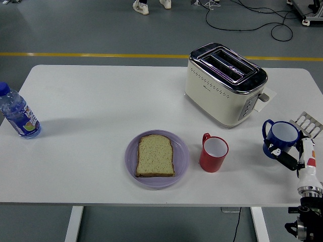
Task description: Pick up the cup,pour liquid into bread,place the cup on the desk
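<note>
A blue cup point(280, 137) with its handle to the left is at the table's right edge, held low over the surface by my right hand point(291, 151). A black thumb presses its lower side and a silvery comb-like thing lies behind it to the right. I cannot tell whether the cup touches the table. A slice of bread point(156, 155) lies on a purple plate point(181, 162) at the front middle. A red cup point(214, 153) stands upright just right of the plate, white inside. My left hand is out of view.
A cream toaster point(224, 83) stands behind the red cup, a white paper slip by its right end. A blue-capped water bottle point(17, 112) stands at the far left edge. A person's shoes point(141, 6) and cables show on the floor beyond the white table point(91, 101).
</note>
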